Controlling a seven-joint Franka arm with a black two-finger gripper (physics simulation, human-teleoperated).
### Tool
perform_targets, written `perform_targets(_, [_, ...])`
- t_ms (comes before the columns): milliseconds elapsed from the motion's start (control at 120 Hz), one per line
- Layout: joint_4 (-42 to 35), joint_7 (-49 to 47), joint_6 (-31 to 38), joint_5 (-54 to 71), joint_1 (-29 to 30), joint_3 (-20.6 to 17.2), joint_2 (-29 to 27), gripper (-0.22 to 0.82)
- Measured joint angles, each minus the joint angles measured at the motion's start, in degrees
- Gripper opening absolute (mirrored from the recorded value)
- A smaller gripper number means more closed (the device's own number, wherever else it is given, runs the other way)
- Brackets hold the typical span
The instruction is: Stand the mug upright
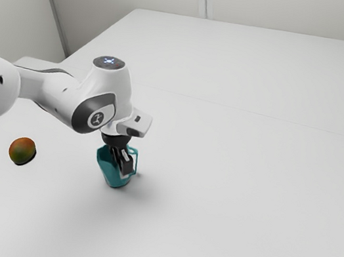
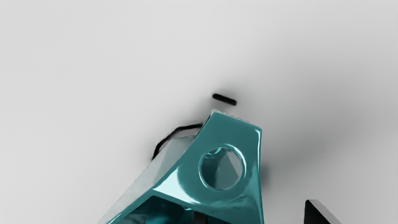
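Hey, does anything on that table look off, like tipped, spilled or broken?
The teal mug is the odd one: its mouth seems to lean toward the exterior view's left, though the gripper partly hides it. I see no spill or obvious break, and the red-green fruit looks ordinary.

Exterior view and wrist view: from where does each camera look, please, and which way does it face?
Exterior view: it sits beside the arm, above the table, and looks down across it; the arm comes in from the view's left, with the hand at the mug.
Wrist view: it sits on the hand and looks down past the fingertips at the mug and table; two fingertips show at the bottom edge.
Shared: both show the mug, the table and part of the hand.
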Motion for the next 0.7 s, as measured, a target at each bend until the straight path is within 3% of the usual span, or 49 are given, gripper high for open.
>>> perform_targets(117, [0.4,-0.2,-0.3,0.8,-0.5,0.4,-1.2,0.42])
perform_targets(267, [2.0,-0.4,-1.8,1.2,1.1,0.7,-4.8,0.51])
perform_targets(700, [25.4,-2.7,-18.6,0.7,1.6,0.7,-3.6,0.59])
